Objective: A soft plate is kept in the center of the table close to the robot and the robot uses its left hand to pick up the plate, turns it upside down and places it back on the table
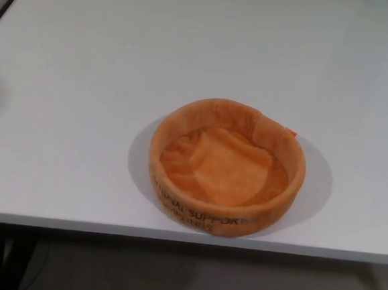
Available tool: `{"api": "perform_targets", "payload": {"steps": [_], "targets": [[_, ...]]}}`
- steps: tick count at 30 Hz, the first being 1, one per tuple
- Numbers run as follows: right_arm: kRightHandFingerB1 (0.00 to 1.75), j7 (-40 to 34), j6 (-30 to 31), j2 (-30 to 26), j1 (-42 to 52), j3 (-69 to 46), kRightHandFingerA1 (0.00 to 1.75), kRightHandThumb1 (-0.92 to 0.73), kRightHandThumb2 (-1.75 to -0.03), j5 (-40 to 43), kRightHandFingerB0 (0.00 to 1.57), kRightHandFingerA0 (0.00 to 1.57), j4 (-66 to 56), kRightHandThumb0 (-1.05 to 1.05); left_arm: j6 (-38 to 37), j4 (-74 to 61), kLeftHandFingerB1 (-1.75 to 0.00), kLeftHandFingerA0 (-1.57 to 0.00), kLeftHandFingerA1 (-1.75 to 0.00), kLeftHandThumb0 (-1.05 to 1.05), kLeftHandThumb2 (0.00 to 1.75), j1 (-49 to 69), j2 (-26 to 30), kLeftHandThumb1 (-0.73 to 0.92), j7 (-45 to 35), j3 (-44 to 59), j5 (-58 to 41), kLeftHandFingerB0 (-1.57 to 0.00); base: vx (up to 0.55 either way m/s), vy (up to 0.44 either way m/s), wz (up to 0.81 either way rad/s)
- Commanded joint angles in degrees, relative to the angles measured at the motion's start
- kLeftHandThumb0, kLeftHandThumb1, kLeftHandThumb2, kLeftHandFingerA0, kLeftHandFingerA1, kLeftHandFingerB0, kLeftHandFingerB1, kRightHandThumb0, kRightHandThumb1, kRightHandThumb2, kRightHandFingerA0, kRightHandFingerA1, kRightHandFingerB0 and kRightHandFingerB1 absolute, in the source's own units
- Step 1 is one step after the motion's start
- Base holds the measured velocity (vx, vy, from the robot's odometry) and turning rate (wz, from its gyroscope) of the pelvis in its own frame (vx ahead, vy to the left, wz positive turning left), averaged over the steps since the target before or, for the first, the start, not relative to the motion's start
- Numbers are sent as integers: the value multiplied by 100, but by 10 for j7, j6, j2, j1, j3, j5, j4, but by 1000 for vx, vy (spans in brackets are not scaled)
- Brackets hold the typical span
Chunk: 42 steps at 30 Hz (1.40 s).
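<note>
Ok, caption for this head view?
Soft orange fabric plate, open side up, near the white table's front edge; no hands visible.

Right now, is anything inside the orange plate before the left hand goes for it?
Nothing lies inside the soft plate; only its own wrinkled orange fabric floor shows. It sits open side up on the white table. The near wall's inner face is hidden from view.

Dark print on outer wall of orange plate (227, 168), near side: upper line reads "...TIONAL SUPPORT", start cut off by curve of wall. Second line below partly legible, looks like "...LINGS", can't confirm. Small orange tag on far right rim, no readable text.
</note>
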Motion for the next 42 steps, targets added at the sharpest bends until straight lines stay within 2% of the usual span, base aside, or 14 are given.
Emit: {"api": "perform_targets", "payload": {"steps": [1,13,17,18,19,23,24,25,26,27,28,29,33,42], "targets": [[39,131,-257,-22,59,-59,42,-70,-75,132,42,46,-65,-78,-276,-106,-35,-51,-61,-82,66,69,-16,84,-83,0,-102,-40,0,0,0],[36,154,-263,-15,59,-70,38,-81,-65,140,46,47,-60,-72,-284,-150,-35,-51,-62,-81,65,94,-21,83,-109,-9,-134,-39,0,0,0],[34,155,-275,-14,54,-71,37,-82,-66,138,45,47,-52,-72,-328,-250,-33,-50,-57,-88,66,120,-4,86,-57,9,-55,-39,0,0,0],[35,158,-282,-12,52,-71,37,-82,-66,141,45,46,-52,-71,-349,-301,-47,-42,-62,-85,107,118,-2,66,-48,24,-36,-30,0,0,0],[37,160,-281,-11,53,-71,40,-73,-73,142,42,46,-52,-75,-354,-318,-31,-46,-54,-90,66,118,-2,86,-44,30,-29,-37,0,0,0],[35,172,-280,-9,49,-73,37,-81,-66,152,46,47,-45,-70,-343,-411,-31,-46,-51,-92,66,106,10,84,-45,51,-24,-37,0,0,0],[47,170,-281,-10,45,-74,54,-68,-107,150,32,45,-41,-72,-331,-437,-32,-46,-51,-91,66,88,15,83,-45,59,-24,-39,0,0,0],[47,170,-282,-10,43,-75,54,-68,-107,149,32,45,-39,-72,-326,-447,-32,-46,-51,-91,66,82,16,83,-45,61,-23,-39,0,0,0],[35,172,-285,-10,41,-76,37,-81,-66,150,46,48,-34,-72,-325,-452,-32,-46,-51,-90,66,73,17,83,-45,64,-22,-39,0,0,0],[39,169,-292,-10,41,-76,42,-72,-76,145,42,46,-34,-78,-321,-460,-46,-41,-58,-86,105,56,21,64,-46,70,-23,-31,0,0,0],[39,168,-295,-10,41,-76,42,-72,-76,143,42,46,-34,-78,-320,-463,-46,-41,-58,-86,105,51,22,64,-47,71,-24,-31,0,0,0],[35,172,-291,-10,41,-77,37,-82,-66,146,45,48,-35,-73,-310,-475,-32,-47,-49,-89,65,42,25,82,-47,75,-21,-39,0,0,0],[40,175,-298,-9,40,-80,42,-71,-76,146,43,47,-30,-78,-292,-507,-32,-46,-49,-86,65,-4,39,80,-47,90,-5,-38,0,0,0],[36,193,-299,-6,36,-79,38,-82,-66,162,47,49,-29,-67,-190,-573,-33,-45,-53,-86,66,-191,62,80,-51,74,93,-43,0,0,0]]}}
